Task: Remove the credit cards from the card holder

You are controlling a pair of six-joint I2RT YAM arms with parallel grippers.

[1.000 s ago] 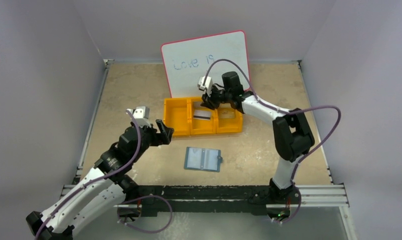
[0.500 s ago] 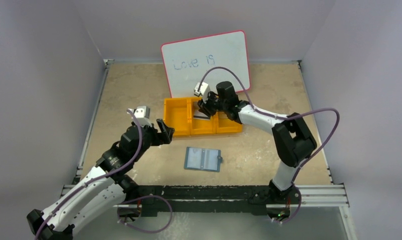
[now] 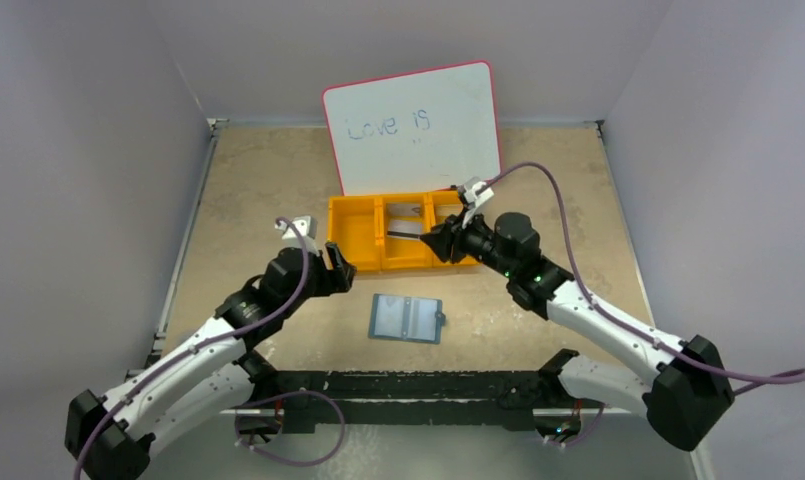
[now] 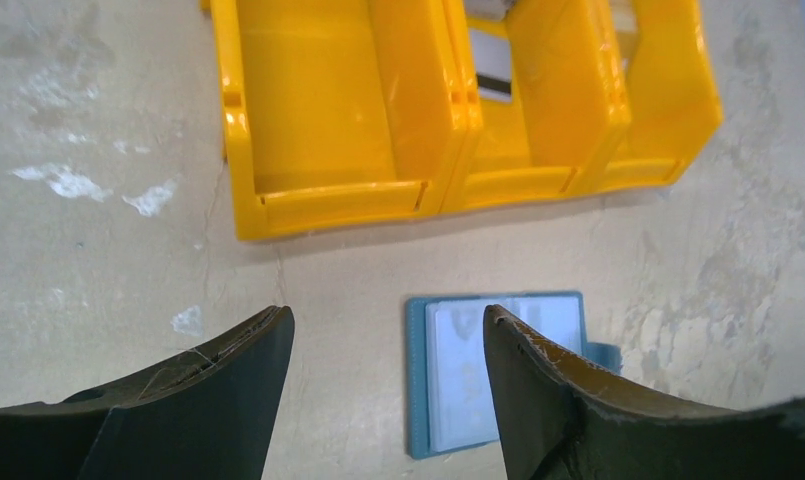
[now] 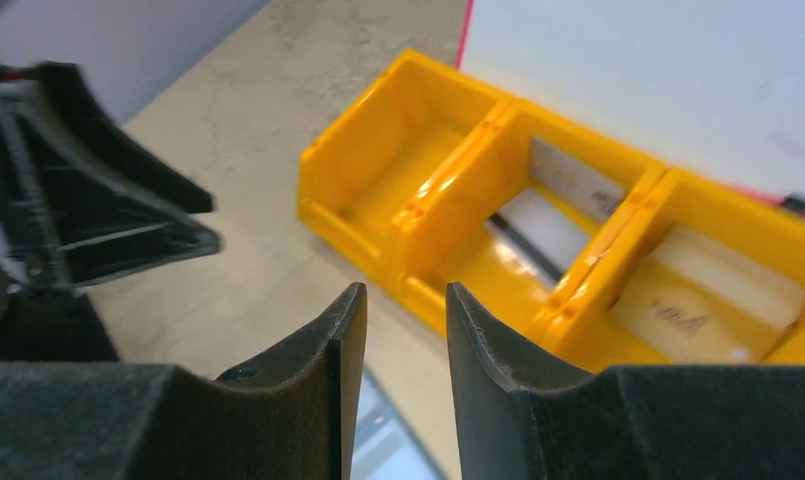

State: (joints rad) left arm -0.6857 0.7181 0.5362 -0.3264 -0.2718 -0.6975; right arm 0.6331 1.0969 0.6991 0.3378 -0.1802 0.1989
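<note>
The whiteboard (image 3: 413,125) leans at the back of the worktop (image 3: 258,180), orange bin (image 3: 350,240) right in front of it. Both claws hang released and empty, left claw (image 4: 386,320) wide by the bin's left end, right claw (image 5: 406,295) narrower by its right. The card holder (image 3: 408,318) lies open just in front of the bin, credit cards (image 5: 553,228) in the bin's middle and right compartments.

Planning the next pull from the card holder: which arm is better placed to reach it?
Left, probably. The left tool is open wide, and its wrist view shows the open card holder off to the right, partly behind the right finger, just below. The right tool, jaws narrower, points at the orange bin instead.
</note>
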